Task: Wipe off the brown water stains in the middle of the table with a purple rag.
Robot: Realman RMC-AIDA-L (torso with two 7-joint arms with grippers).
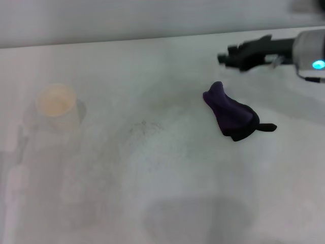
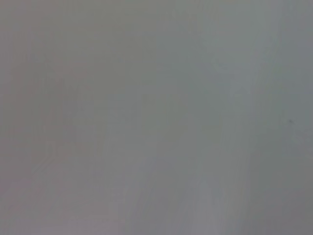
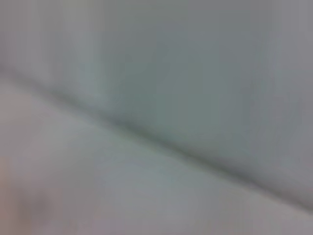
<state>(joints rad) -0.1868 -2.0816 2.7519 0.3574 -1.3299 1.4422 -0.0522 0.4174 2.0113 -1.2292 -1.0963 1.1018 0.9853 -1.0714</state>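
Observation:
The purple rag (image 1: 231, 114) lies bunched on the white table (image 1: 167, 168), right of the middle, with its short black tail pointing right. Nothing holds it. My right gripper (image 1: 226, 57) hovers beyond the rag, above the table's far right part, pointing left, and is apart from the rag. Of the brown water stains only a faint tan trace (image 1: 163, 103) shows left of the rag, with grey speckles (image 1: 144, 127) nearby. The left arm is out of view. Both wrist views show only blurred pale surface.
A pale cup (image 1: 56, 104) with a tan inside stands at the left of the table. The table's far edge (image 1: 152, 39) runs along the top of the head view. A soft shadow lies at the front middle.

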